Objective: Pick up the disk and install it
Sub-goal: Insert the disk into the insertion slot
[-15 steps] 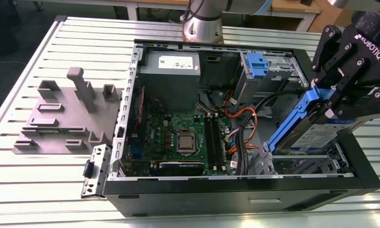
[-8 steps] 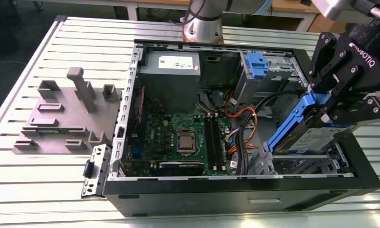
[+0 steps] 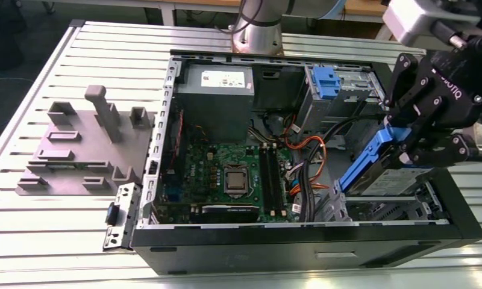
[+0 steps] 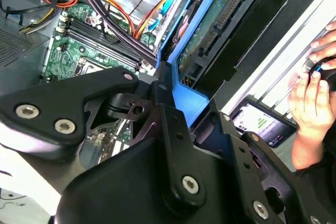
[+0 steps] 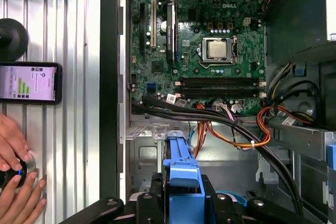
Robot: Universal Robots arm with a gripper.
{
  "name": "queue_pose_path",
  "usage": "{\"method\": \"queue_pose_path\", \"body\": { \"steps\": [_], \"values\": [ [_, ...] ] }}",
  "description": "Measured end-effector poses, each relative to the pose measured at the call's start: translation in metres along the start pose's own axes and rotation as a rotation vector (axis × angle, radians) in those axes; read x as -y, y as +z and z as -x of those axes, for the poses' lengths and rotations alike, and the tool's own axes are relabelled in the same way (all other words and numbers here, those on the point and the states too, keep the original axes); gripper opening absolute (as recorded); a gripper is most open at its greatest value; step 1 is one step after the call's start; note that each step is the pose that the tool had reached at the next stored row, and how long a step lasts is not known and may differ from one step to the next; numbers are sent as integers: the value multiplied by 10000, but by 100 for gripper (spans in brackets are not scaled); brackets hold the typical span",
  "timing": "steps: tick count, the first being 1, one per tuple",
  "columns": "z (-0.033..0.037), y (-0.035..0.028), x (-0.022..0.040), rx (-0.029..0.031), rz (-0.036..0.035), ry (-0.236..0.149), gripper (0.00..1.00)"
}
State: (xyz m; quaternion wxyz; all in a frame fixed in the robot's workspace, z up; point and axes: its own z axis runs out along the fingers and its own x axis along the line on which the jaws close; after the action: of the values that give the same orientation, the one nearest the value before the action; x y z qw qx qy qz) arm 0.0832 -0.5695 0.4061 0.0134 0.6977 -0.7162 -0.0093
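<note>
Disk (image 3: 390, 180) and gripper (image 3: 407, 152) are meeting at the exterior view's right, over the lower right corner of the open computer case (image 3: 305, 236). The black gripper is pinching narrow on the disk's blue side frame, so it is holding the disk. The disk is hanging tilted, its upper end leaning away from the middle of the case and its lower end dipping into the drive bay (image 3: 390, 208), though I cannot tell whether it is touching the bay's floor. In the second wrist view the disk (image 4: 215, 19) is showing its green circuit side above the gripper (image 4: 163, 109). In the first wrist view the blue frame of the disk (image 5: 181, 165) is sticking out of the gripper (image 5: 182, 203), pointing toward the motherboard (image 5: 210, 51) and the orange cables (image 5: 236, 135). Outside the case, a person's hand (image 5: 14, 182) is resting on a black knob beside a phone (image 5: 29, 82) that is lying on the slatted table (image 3: 32, 78).
</note>
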Motion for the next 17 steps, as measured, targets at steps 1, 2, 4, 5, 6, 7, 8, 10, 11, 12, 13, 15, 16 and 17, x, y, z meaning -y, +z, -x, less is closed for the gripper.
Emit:
{"method": "queue_pose_path", "body": {
  "steps": [1, 2, 4, 5, 6, 7, 8, 10, 11, 12, 13, 15, 16, 17],
  "values": [
    [-3, 35, 1, 1, 0, -1, 37],
    [-5, 70, 3, 0, 0, -1, 37],
    [-6, 107, 4, 0, 0, -1, 37],
    [-8, 125, 4, 0, 0, -2, 37],
    [-8, 143, 5, -1, 0, -3, 37],
    [-9, 161, 5, 0, 0, -3, 37],
    [-9, 181, 6, 0, 0, -4, 37],
    [-9, 217, 7, 1, 0, -5, 37],
    [-10, 235, 8, 1, 0, -5, 37],
    [-10, 253, 9, 1, 0, -6, 37],
    [-10, 271, 9, 0, 0, -6, 37],
    [-10, 306, 10, -1, 0, -6, 37],
    [-11, 325, 11, 0, 0, -7, 37],
    [-11, 342, 11, -1, -1, -6, 37]
  ]
}}
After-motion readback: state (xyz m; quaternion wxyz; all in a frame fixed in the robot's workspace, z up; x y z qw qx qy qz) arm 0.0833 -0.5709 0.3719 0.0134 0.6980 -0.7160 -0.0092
